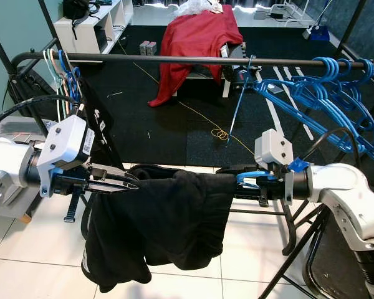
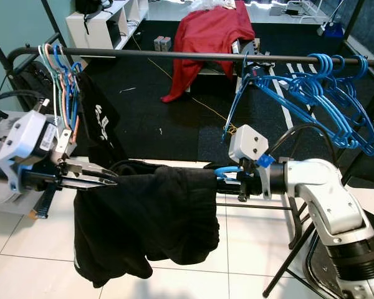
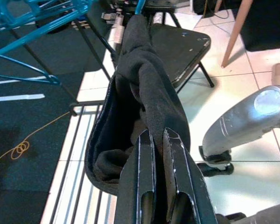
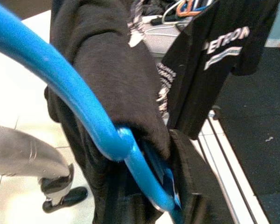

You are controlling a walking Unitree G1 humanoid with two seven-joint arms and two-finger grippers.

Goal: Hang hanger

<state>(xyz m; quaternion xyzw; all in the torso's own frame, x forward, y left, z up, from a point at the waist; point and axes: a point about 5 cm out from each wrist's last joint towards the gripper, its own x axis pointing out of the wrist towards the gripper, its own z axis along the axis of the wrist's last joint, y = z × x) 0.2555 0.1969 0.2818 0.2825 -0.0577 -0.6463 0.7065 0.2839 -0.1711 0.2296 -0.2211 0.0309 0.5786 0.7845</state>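
Jaws of the right gripper are clamped on the blue hanger, whose curved bar runs into a black garment. That garment is draped over the hanger and sags in folds between the two arms, above the white tiled floor. Opposite, the left gripper has its two long fingers pressed together on the other end of the black cloth, holding it up at about the same height. Hanger and garment sit in front of and below a dark horizontal rail. On that rail, toward the robot's right, hangs a bunch of empty blue hangers; at its left end hang a few pale and coloured hangers with a black printed T-shirt. Beyond the rail, a red cloth lies over a piece of furniture on the black carpet.
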